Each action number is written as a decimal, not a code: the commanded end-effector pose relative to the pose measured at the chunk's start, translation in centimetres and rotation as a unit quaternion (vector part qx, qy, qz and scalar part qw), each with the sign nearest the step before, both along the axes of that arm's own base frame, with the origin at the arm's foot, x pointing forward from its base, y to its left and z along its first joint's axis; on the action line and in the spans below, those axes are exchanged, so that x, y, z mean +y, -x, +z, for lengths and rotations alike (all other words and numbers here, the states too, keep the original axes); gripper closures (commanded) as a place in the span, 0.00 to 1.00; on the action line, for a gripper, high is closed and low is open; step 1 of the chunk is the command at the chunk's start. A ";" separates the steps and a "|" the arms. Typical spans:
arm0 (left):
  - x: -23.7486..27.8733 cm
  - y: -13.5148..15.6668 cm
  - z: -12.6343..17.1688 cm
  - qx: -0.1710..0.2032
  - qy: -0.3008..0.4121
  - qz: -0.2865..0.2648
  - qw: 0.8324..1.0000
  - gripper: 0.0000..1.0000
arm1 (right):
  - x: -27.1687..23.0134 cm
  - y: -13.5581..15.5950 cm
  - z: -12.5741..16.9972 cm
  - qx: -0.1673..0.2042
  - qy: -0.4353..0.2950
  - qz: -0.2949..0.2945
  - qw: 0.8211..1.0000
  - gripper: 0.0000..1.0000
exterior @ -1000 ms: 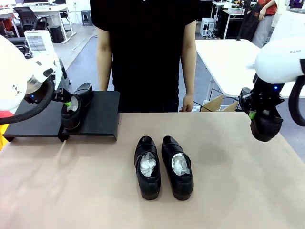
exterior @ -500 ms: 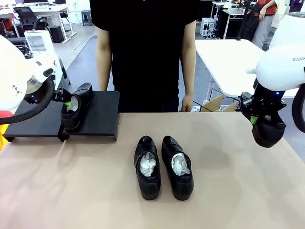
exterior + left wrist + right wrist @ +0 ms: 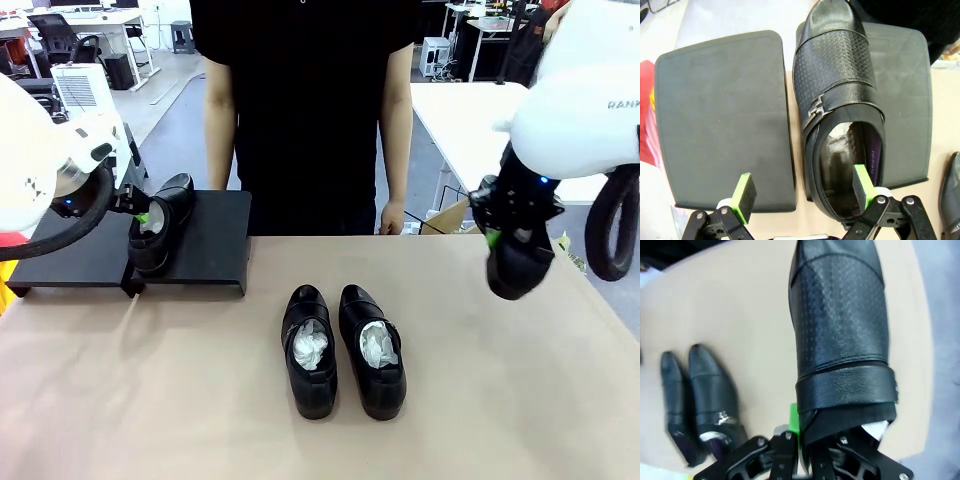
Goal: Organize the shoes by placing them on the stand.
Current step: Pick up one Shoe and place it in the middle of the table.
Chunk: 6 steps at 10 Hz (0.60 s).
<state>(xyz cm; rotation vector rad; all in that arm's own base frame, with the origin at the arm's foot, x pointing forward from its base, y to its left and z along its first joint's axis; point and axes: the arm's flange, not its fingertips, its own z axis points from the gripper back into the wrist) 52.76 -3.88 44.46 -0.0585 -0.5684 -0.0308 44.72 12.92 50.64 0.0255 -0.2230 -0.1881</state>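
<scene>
Across the tan table, the stand lay well left of the right gripper, clamped on a heel-down dress shoe; the left gripper gaped, gripping nothing.

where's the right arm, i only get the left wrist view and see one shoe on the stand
observer: the right gripper hangs above the right side of the table, shut on a shoe.
operator: what else is on the table
observer: two shoes lie side by side in the middle, white paper inside each.
operator: anyone near the stand
observer: a person stands at the far edge; one hand hangs to the right of the stand, clear of it.
</scene>
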 end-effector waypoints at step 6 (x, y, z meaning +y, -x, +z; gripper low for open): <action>0.3 0.1 0.0 -0.003 0.000 0.001 1.000 0.00 | 5.4 4.4 4.4 -0.041 -0.013 0.005 0.999 1.00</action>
